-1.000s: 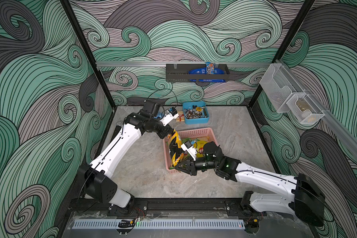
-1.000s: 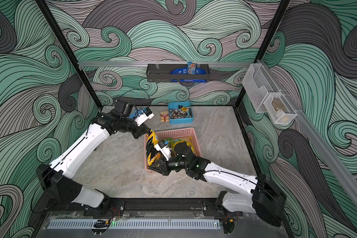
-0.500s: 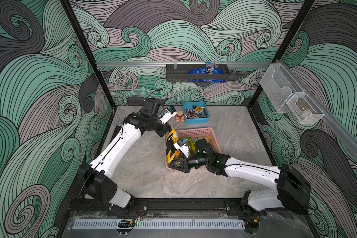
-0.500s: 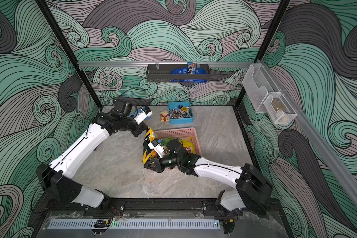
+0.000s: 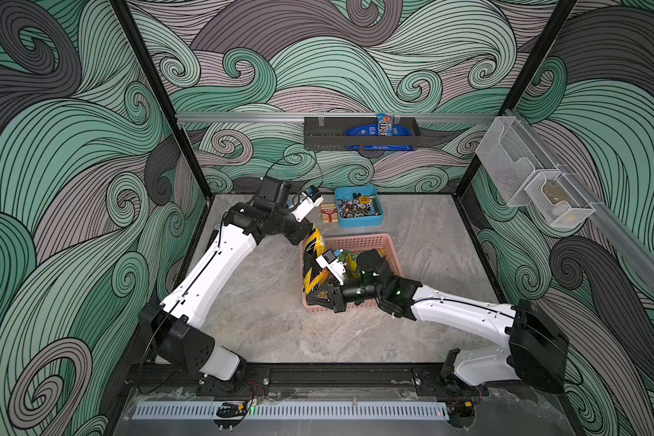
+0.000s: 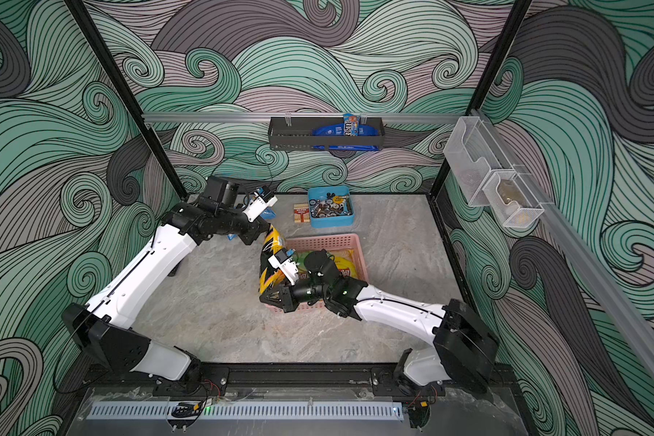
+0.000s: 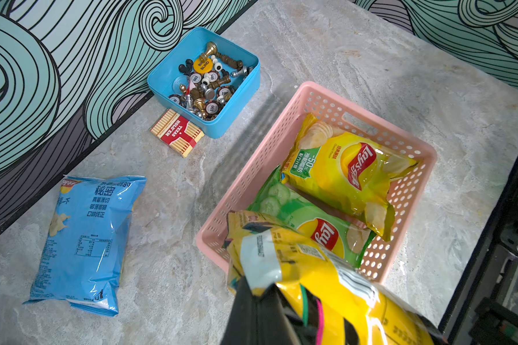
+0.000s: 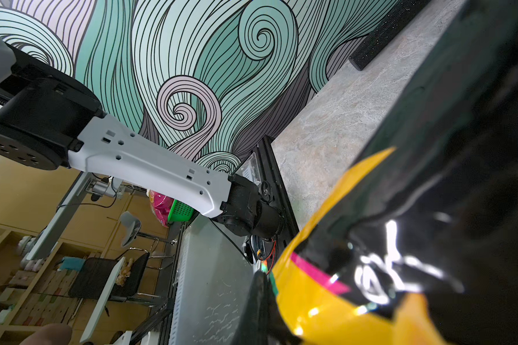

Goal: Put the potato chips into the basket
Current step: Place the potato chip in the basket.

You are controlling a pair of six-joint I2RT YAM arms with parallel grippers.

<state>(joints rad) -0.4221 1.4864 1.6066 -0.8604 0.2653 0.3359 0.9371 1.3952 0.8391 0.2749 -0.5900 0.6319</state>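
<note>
- On the marble table (image 5: 265, 324), you see the pink basket (image 5: 355, 238) in the middle, with both arms meeting at the side of it that faces the left arm.
- The black-and-yellow bag (image 5: 312, 264) stands nearly on end over that side's wall, partly above the basket and partly outside it.
- Your left gripper (image 5: 309, 233) pinches the bag's upper end. In the left wrist view its jaws (image 7: 254, 292) are clamped tight on the crimped edge of the bag (image 7: 296, 268).
- Your right gripper (image 5: 318, 298) is at the bag's lower end, by the basket's near corner. Its jaws are closed on the foil, and the right wrist view shows the bag (image 8: 341, 298) pressed against one finger (image 8: 257, 313).
- Inside the basket (image 7: 251, 170) lie the yellow bag (image 7: 347, 176) and the green bag (image 7: 299, 215), the yellow one overlapping the green one's edge.
- The light blue bag (image 7: 84, 239) lies flat on the table near the back wall, outside the basket and under the left arm.
- The blue tray (image 5: 359, 222) of chess pieces and chips sits beyond the basket, with the red-and-cream box (image 5: 328, 214) touching its side.
- The dark rack (image 5: 325, 134) on the back wall holds a dark blue packet (image 5: 363, 131).
</note>
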